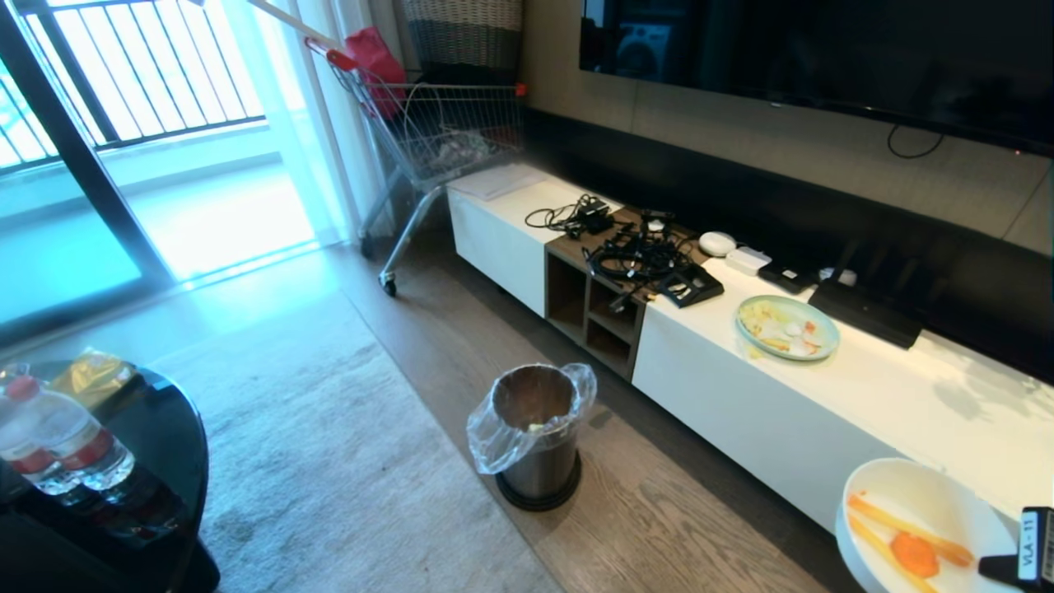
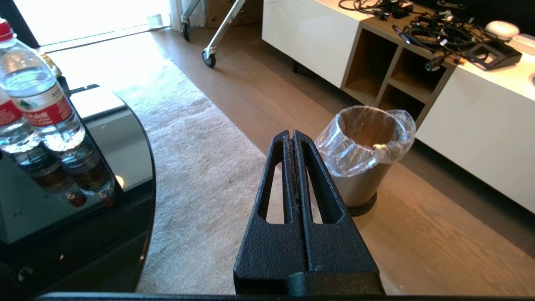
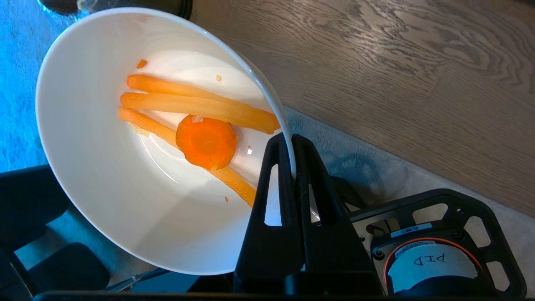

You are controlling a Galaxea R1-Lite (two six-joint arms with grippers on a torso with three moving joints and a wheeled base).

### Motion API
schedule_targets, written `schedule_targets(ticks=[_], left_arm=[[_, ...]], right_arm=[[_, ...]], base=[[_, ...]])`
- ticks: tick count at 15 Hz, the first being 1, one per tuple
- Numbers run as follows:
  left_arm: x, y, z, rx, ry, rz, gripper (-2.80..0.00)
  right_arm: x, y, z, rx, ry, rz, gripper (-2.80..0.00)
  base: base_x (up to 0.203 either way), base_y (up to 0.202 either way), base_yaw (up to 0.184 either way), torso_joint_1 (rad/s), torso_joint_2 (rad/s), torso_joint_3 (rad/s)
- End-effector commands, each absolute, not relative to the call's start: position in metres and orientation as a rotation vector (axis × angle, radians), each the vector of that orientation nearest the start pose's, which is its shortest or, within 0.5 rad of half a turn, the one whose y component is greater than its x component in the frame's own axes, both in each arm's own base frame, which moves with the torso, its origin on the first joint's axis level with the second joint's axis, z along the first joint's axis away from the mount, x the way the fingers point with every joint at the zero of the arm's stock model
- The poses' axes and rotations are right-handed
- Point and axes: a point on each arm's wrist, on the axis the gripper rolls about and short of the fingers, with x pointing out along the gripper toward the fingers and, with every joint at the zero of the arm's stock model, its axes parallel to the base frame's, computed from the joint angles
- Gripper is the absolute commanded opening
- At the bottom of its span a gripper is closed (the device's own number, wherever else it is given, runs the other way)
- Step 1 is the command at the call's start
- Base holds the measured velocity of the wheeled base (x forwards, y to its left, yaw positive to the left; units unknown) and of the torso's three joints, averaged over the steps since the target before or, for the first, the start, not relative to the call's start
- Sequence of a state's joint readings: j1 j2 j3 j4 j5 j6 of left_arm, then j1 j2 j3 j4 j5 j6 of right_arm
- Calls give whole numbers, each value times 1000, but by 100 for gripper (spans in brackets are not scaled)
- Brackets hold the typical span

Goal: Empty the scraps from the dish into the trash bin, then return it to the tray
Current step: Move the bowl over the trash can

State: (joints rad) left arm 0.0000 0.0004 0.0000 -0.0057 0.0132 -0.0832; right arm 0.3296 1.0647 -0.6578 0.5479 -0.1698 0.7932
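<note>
The dish is pinched at its rim by your right gripper, jaws closed tight on the wall, at the lower right of the head view, beside the white cabinet. The scraps lie inside, strips and slice together. The trash bin stands on the floor ahead and to your left of the dish, well apart, so you must carry leftward before tipping. Your left gripper is closed, empty, nearer the bin. Readable writing: "VLA-11" on a label at the right gripper.
</note>
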Motion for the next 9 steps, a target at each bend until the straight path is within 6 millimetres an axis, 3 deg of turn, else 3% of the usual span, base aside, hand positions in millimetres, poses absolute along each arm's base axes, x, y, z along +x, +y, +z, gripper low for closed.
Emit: schedule_targets(ticks=[1,4,9], left_arm=[[-23,0,76,-84,-7,14,-280],[-23,0,76,-86,-7,14,-280],[-23,0,76,-86,-7,14,-280]], right_arm=[[100,30,180,501,921,-227,-280],[100,30,179,499,922,-229,-280],[101,31,180,501,917,-227,-280]], base=[[194,0,-1,6,2,2],[133,0,3,10,2,1],[0,0,0,0,0,0]])
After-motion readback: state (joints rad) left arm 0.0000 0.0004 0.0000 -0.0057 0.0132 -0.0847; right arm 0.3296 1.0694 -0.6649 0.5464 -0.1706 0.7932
